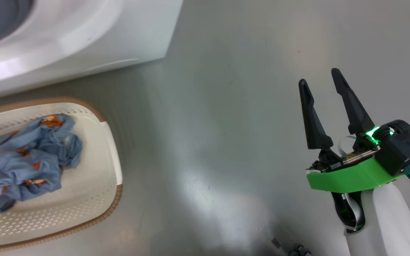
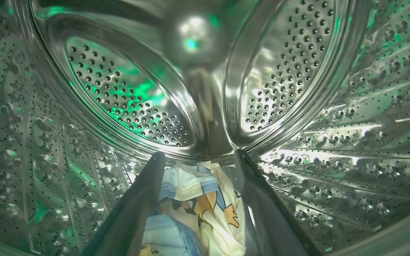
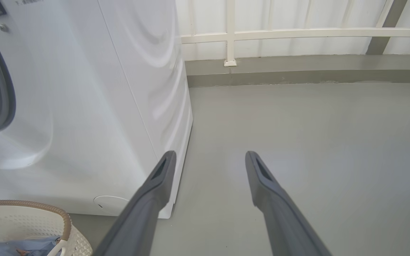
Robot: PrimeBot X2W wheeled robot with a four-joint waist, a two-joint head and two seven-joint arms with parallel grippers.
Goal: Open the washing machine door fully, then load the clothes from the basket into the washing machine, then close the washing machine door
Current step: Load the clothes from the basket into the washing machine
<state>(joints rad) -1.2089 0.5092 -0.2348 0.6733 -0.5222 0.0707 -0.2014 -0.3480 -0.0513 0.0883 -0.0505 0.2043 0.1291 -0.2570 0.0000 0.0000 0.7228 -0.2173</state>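
Observation:
In the left wrist view my left gripper (image 2: 198, 155) is inside the steel perforated drum (image 2: 126, 99) of the washing machine (image 1: 101, 35). Its fingers stand open, and the cream-yellow garment (image 2: 205, 206) with blue trim lies loose between them on the drum floor. The light blue garment (image 1: 27, 160) with orange-brown prints lies crumpled in the basket (image 1: 114, 142) on the floor in front of the machine. My right gripper (image 1: 319, 77) hovers open and empty over the floor to the right of the machine. The washing machine door is out of view.
The right wrist view has the machine's white side (image 3: 101, 106) at the left, the basket's rim (image 3: 20, 206) at the lower left, and grey floor (image 3: 297, 124) running to a low kerb and a white railing (image 3: 230, 35).

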